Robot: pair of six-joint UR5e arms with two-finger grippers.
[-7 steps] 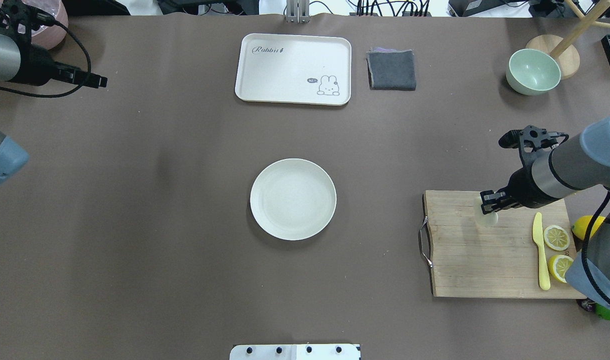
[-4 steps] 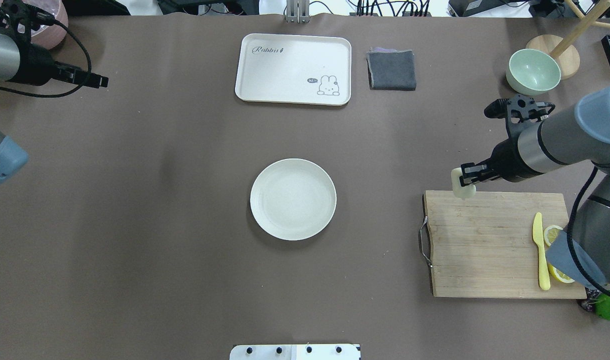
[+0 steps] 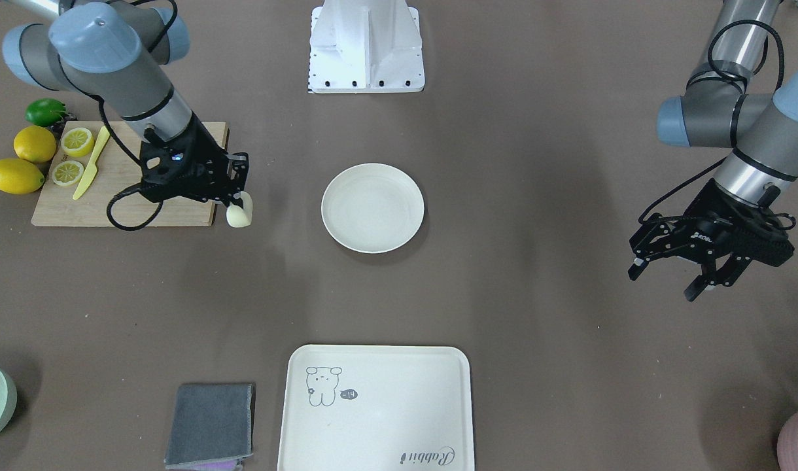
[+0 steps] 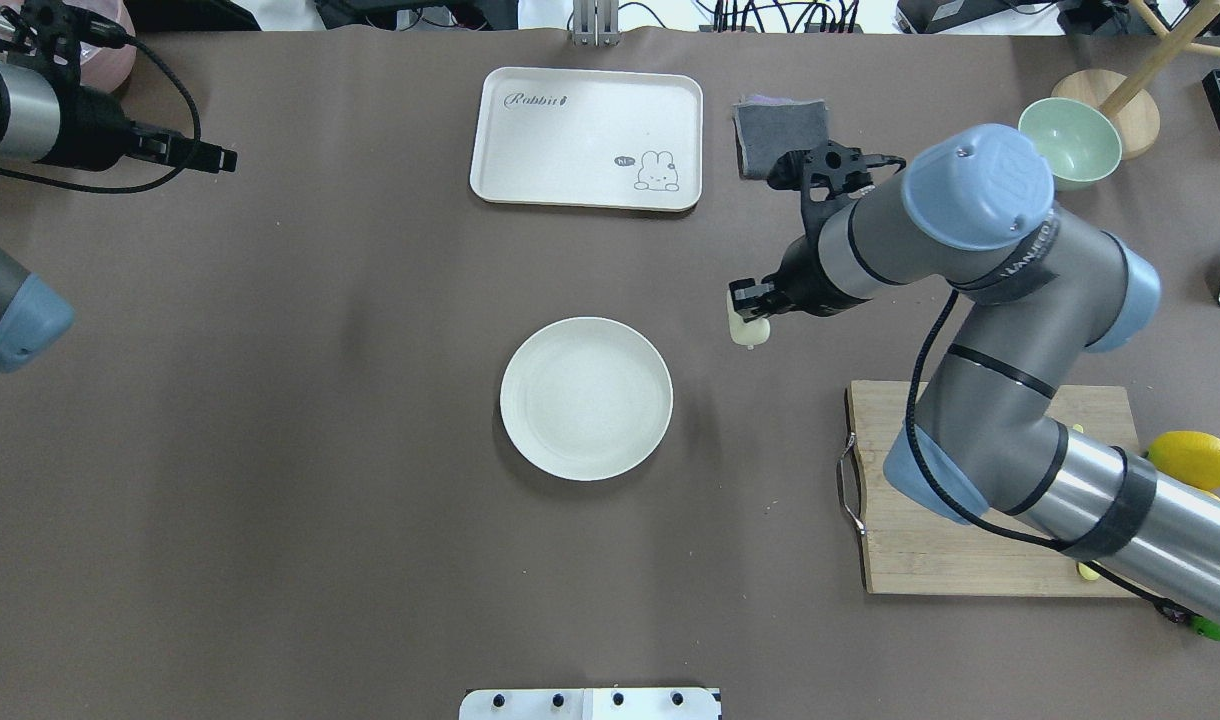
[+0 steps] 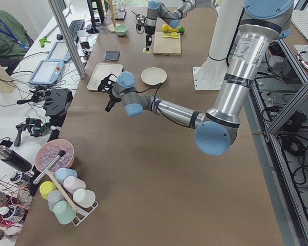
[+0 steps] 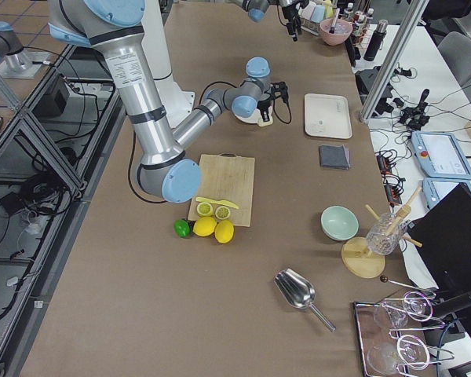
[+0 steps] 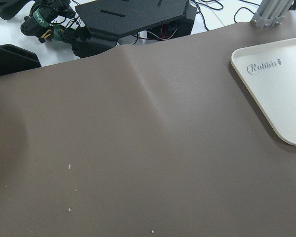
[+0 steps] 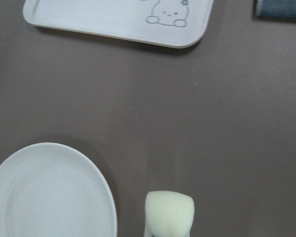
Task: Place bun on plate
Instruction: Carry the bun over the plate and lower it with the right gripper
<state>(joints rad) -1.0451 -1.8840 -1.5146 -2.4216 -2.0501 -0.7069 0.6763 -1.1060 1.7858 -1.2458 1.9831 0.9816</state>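
- Brown table cover [image 4: 370, 450] separates the bun [image 4: 749, 331] from the plate [image 4: 586, 398]. The rabbit tray [image 4: 586, 138], grey cloth [image 4: 770, 132] and cutting board [image 4: 895, 480] lie apart.
- The pale, smooth, rounded bun hangs near the plate's rim, clamped in the right gripper [image 4: 749, 310].
- The left gripper [image 3: 664, 280] hovers far off, fingers spread.

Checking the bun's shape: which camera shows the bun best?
Right wrist view: the bun sits close and large, unblocked. Overhead and front views show it small, held by the right hand; side views, at most a speck; left wrist, nothing.
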